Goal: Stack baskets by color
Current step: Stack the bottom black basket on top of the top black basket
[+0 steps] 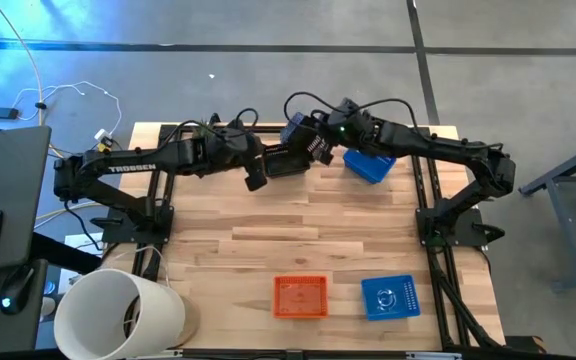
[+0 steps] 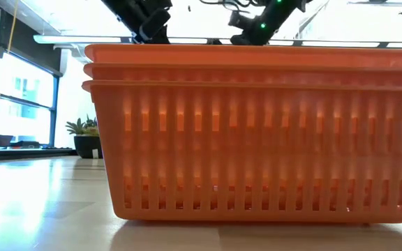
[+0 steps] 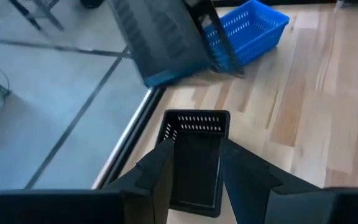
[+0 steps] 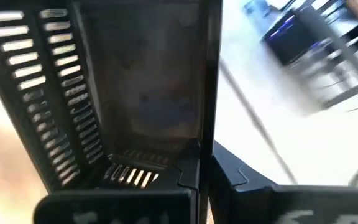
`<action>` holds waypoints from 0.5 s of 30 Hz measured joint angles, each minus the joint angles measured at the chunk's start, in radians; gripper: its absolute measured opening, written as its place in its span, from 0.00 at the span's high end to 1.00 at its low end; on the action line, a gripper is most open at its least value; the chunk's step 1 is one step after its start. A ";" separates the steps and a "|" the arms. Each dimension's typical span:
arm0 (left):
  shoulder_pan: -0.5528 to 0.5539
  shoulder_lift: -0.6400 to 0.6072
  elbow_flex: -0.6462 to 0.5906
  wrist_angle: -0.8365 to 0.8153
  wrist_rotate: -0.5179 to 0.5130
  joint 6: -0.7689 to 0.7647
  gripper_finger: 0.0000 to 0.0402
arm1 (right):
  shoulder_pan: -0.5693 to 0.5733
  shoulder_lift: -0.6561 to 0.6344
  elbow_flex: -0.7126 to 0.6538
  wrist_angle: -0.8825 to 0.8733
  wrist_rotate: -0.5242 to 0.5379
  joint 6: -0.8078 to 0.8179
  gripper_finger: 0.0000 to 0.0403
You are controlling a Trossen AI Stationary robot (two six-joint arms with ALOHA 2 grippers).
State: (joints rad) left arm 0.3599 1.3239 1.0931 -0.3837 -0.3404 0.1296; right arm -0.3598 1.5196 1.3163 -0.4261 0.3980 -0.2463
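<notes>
Wooden table (image 1: pixel 268 225): orange stack (image 1: pixel 299 296) finished. Beyond it, right gripper (image 1: pixel 313 148) pinches a black basket (image 4: pixel 135 93). Left gripper (image 1: pixel 256 180) hovers above another black basket (image 3: pixel 194 158); blue basket (image 1: pixel 370 164) awaits.

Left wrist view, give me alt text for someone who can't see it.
A black basket sits below the left gripper jaws at the wooden table's edge. Beyond it, another black basket hangs tilted in front of a blue basket resting on the table.

An orange basket stack (image 1: pixel 300 296) sits bottom centre of the high view; the low view shows three nested rims. Just right of it lies a blue basket (image 1: pixel 389 297). Another blue basket (image 1: pixel 369 164) lies tilted at upper centre-right. At upper centre, one black basket (image 1: pixel 286 162) rests on the table, another black basket (image 1: pixel 299 128) tilts steeply.
</notes>
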 joint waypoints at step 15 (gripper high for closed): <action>-0.066 0.000 0.000 -0.034 0.176 0.102 0.71 | 0.027 0.007 0.000 -0.341 -0.270 0.274 1.00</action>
State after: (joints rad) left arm 0.2941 1.3239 1.0930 -0.4173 -0.1645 0.2317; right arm -0.3329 1.5263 1.3163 -0.7667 0.1276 0.0274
